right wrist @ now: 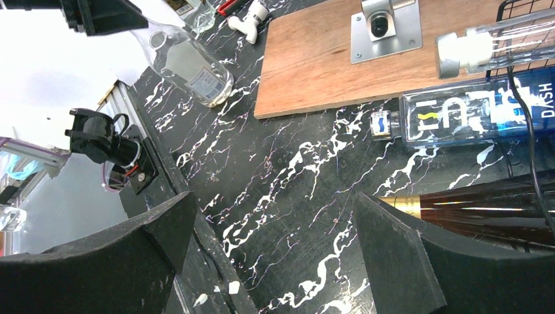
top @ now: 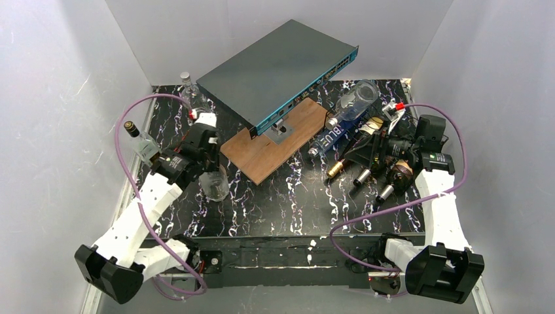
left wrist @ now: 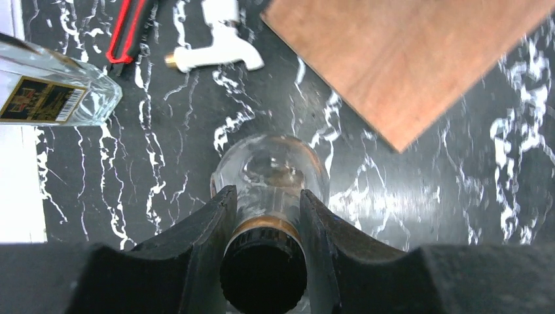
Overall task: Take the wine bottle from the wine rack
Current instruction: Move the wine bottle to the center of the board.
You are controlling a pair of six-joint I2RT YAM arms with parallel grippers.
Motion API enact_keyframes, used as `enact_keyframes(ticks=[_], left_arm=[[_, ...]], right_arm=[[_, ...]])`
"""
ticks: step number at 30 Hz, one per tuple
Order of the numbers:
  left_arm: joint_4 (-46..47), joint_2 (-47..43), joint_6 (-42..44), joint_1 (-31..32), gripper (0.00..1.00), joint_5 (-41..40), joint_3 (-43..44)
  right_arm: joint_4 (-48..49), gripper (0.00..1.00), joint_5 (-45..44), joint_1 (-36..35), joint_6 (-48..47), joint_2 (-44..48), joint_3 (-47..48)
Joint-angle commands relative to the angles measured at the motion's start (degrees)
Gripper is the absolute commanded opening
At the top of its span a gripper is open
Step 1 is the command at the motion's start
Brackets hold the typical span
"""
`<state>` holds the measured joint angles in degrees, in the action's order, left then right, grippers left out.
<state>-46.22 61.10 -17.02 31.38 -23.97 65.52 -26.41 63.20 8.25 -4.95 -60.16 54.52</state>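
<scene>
Top view first: the left gripper [top: 211, 171] is clamped on the neck of a clear bottle [top: 216, 186], left of the wooden board [top: 275, 147] that carries the grey network switch [top: 278, 69]. That's well apart from the wine rack [top: 366, 152] over on the right, which has several bottles lying on it, including a blue one with white lettering [top: 330, 139]. Left wrist cam looks straight down the neck, with both fingers [left wrist: 203, 229] pressed on it just under the dark cap. Honestly can't tell if the base is touching the table. A labelled glass bottle [left wrist: 52, 98] and a white tap-looking thing [left wrist: 216, 46] sit further out. Right wrist cam: the right gripper [right wrist: 275, 216] has its fingers spread wide with only bare marbled tabletop [right wrist: 275, 163] between them. A brown bottle with gold foil [right wrist: 484, 209] lies just beside the right finger.
</scene>
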Motion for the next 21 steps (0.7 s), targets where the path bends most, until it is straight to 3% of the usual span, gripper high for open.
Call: enact_keyframes(ticks=[1,9,21], left_arm=[[10.2,-3.8,3.9,-8.9,0.0,2.2,-1.2],[21.2,-0.1,4.0,-22.8,0.0,5.9,-3.0],[30.5,9.8,8.1,-30.7,0.0,7.0,1.0]], right_arm=[[2.1,0.99,1.4,0.4,-0.8,-0.8,0.5],[2.1,0.98,1.6,0.4,-0.9,-0.8,0.3],[2.3,0.98,1.7,0.4,-1.0,-0.8,0.1]])
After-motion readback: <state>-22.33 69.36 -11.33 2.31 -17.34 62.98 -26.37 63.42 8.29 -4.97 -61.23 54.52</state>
